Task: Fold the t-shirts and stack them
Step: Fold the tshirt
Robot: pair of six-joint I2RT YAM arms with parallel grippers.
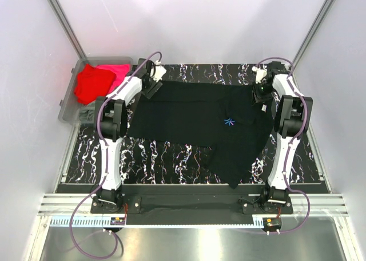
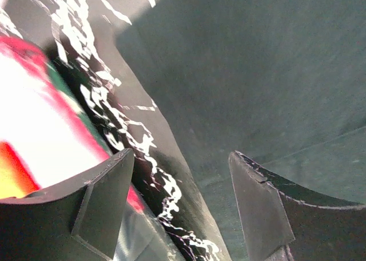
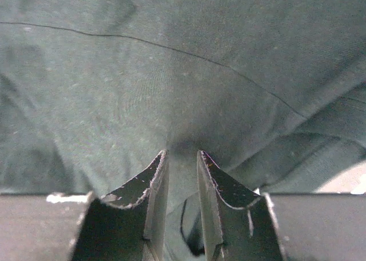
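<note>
- Black t-shirt (image 1: 194,118) lies spread on the marbled mat (image 1: 154,158), long axis left to right, with one point trailing toward the arm bases.
- Left gripper (image 2: 180,158) is at the shirt's far-left corner, jaws spread, nothing between them.
- Right gripper (image 3: 182,155) is at the shirt's far-right corner, jaws narrowly parted over puckered cloth. Cannot tell whether it is pinching.
- Each arm is nearest its own far corner.
- Bin (image 1: 67,103) sits just left of the shirt.

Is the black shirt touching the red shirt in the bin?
Apart. The top view shows the red shirt inside the bin at the far left, and the black shirt spread on the mat, well clear of it.
</note>
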